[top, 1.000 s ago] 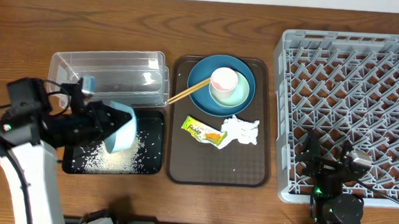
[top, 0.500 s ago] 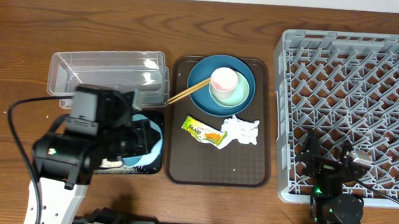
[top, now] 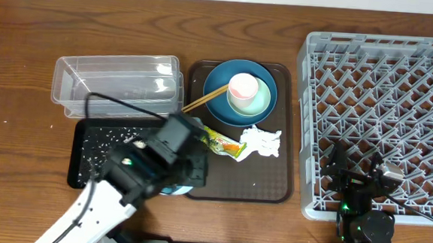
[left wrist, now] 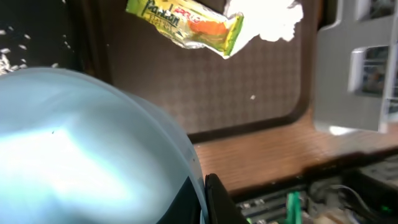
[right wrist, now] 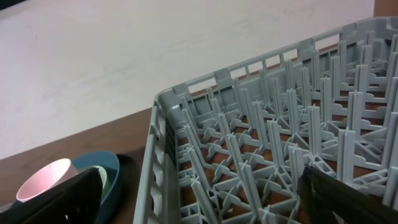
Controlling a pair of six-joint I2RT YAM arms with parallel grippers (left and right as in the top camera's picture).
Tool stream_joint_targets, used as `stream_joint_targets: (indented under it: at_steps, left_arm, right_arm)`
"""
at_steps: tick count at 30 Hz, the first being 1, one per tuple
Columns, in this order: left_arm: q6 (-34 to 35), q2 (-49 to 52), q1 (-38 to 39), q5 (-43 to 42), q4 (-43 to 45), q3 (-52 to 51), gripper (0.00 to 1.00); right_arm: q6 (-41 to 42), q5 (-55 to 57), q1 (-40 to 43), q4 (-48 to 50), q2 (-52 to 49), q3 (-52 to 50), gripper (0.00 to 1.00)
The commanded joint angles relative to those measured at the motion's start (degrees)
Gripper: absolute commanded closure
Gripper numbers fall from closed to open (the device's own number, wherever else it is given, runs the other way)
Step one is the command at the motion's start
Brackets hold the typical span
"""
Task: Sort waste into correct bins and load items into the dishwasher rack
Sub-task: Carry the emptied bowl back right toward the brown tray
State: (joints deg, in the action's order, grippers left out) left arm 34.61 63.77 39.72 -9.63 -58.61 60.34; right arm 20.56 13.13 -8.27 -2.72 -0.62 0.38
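On the brown tray (top: 235,181): a blue plate (top: 217,91) sits at the back with a green bowl (top: 261,105) and a pink cup (top: 243,87) on it, touching. Chopsticks (top: 201,102) lean off its left rim. The wrapper (top: 223,143) and napkin (top: 264,142) lie mid-tray, also touching.
Left gripper (left wrist: 196,199): closed on the small bowl (left wrist: 81,137), held over the front edge where the black tray (top: 78,162) meets the brown tray.
Overhead view: the arm covers the small bowl except for a pale blue sliver. Rice (top: 102,141) is scattered on the black tray, and the clear tub (top: 117,81) sits just behind it on the counter (top: 25,42).
Left wrist view: the small bowl's rounded outside fills the foreground, with the wrapper's print and the napkin's edge beyond it.
Right gripper (right wrist: 200,180): jaws wide with nothing between them, above the front left corner of the rack (top: 383,109).
Right wrist view: the cup and plate rim show past that corner, at rack level.
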Motion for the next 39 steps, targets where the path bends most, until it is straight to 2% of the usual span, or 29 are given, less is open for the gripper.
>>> stream_joint_targets:
  at_steps: [1, 8, 14, 22, 34, 39]
  left_arm:
    - [4.74, 2.54, 5.62, 8.31, 1.18, -0.35, 0.94]
    - [8.9, 11.13, 12.57, 10.75, 3.52, -0.35, 0.94]
    - [9.22, 19.54, 16.35, 10.75, 6.4, -0.35, 0.93]
    - [9.2, 25.94, 16.72, 10.78, 10.1, -0.35, 0.94]
    - [9.18, 29.49, 16.72, 12.94, 15.15, -0.35, 0.94]
    - [9.18, 29.49, 16.72, 13.33, 15.19, -0.35, 0.9]
  right_arm:
    - [-0.28, 0.57, 0.33, -0.26, 0.31, -0.07, 0.01]
    - [-0.28, 0.59, 0.33, -0.26, 0.31, -0.07, 0.01]
    - [-0.28, 0.59, 0.33, -0.26, 0.31, -0.07, 0.01]
    - [-0.28, 0.59, 0.33, -0.26, 0.31, -0.07, 0.01]
    - [-0.28, 0.57, 0.33, -0.26, 0.31, -0.07, 0.01]
    - [-0.28, 0.59, 0.33, -0.26, 0.31, -0.07, 0.01]
